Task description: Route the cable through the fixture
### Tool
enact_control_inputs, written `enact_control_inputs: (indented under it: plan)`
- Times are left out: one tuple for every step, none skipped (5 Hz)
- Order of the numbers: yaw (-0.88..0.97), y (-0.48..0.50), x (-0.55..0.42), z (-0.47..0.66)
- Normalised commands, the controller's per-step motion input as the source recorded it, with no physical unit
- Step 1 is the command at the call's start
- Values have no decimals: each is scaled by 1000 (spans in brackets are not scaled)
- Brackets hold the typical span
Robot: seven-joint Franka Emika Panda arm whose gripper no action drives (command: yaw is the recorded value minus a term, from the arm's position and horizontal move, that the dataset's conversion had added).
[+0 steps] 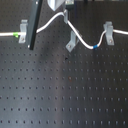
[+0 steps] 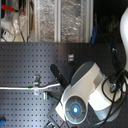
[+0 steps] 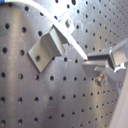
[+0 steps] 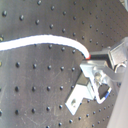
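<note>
In the first exterior view the white cable [image 1: 50, 21] comes from the left edge, carries a green band [image 1: 16, 35], rises to my gripper [image 1: 65, 15], then drops past the tilted grey fixture [image 1: 71, 42] to a blue band [image 1: 93, 47]. The gripper is shut on the cable just above the fixture's forked top. In the first wrist view the cable [image 3: 50, 17] runs over the board into my fingertips [image 3: 100, 62]. I cannot tell whether it sits inside the fork. The second wrist view shows the cable [image 4: 45, 41] ending at the gripper [image 4: 90, 59], with the fixture [image 4: 80, 95] beside it.
Two upright grey clips [image 1: 22, 29] [image 1: 107, 32] hold the cable on either side. A black bar [image 1: 33, 25] leans across the cable left of the gripper. In the second exterior view the arm's body [image 2: 82, 97] hides the fixture, and the perforated black board [image 1: 65, 95] spreads in front.
</note>
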Motion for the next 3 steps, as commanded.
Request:
enact_control_inputs:
  plan:
    - [-174, -192, -390, 730]
    - [0, -19, -24, 0]
    - [0, 0, -1, -32]
